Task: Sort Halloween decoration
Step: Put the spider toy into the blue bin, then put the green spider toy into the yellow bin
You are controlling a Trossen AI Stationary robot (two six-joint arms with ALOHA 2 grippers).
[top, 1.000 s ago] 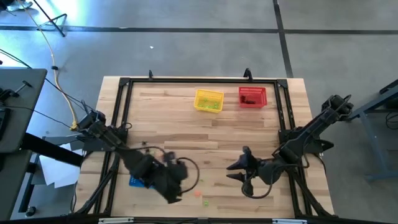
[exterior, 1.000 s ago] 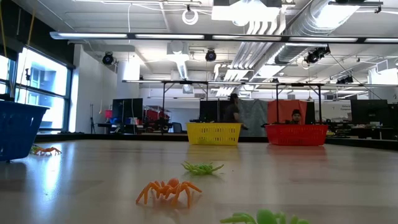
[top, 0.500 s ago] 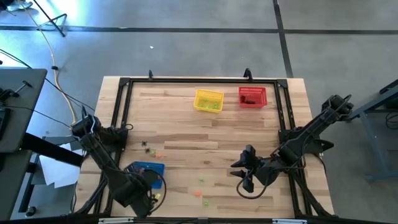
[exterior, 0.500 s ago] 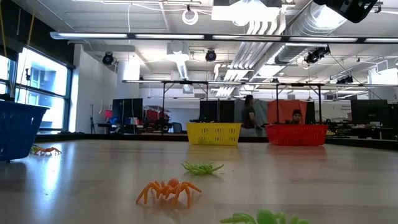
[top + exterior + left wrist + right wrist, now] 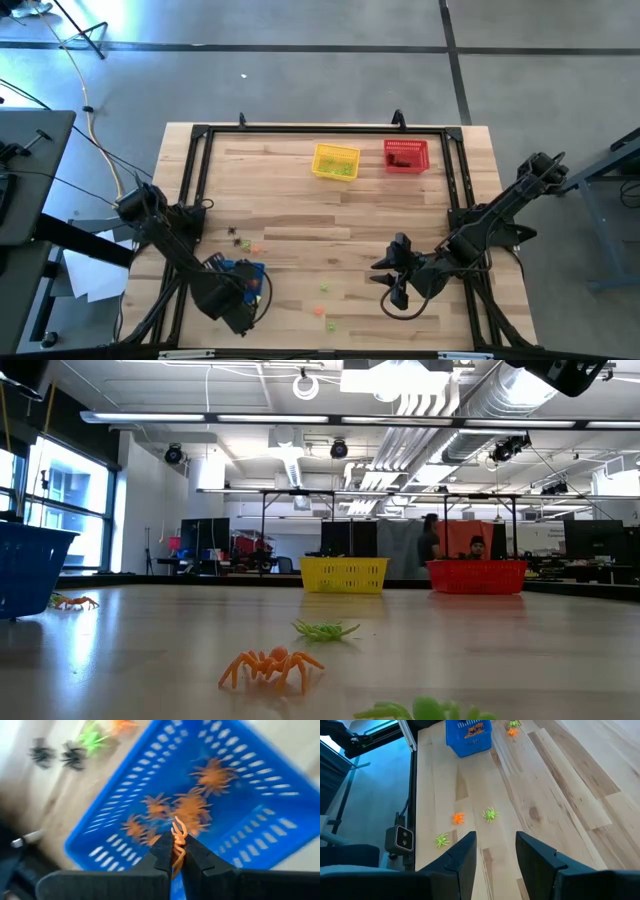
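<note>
Over the blue basket [image 5: 238, 270], near the table's left front corner, my left gripper [image 5: 173, 854] points down, shut on an orange spider [image 5: 178, 831]. Several orange spiders [image 5: 192, 807] lie on the basket's floor. Loose trinkets lie on the wood: an orange spider [image 5: 270, 665] and two green ones [image 5: 325, 629] [image 5: 425, 710] near the front edge, and two black spiders [image 5: 59, 755] with a green and an orange one beyond the basket. My right gripper [image 5: 495, 854] hovers open at the front right, above bare table. My left gripper pinches the orange spider between its two fingertips [image 5: 162, 851], coming from above and pointing down. The spider's legs [image 5: 178, 826] stick out past the fingertips. It hangs clear above the basket's floor.
A yellow basket [image 5: 335, 161] with green trinkets and a red basket [image 5: 405, 155] with dark ones stand side by side at the far edge. A black frame rail [image 5: 190, 190] runs around the table. The wide middle of the table [image 5: 340, 220] is bare wood.
My left gripper has swung from the loose spiders near the front middle toward the table's left edge, uncovering the blue basket. It has then come over the basket, sinking and rolling its wrist, still shut on the orange spider.
</note>
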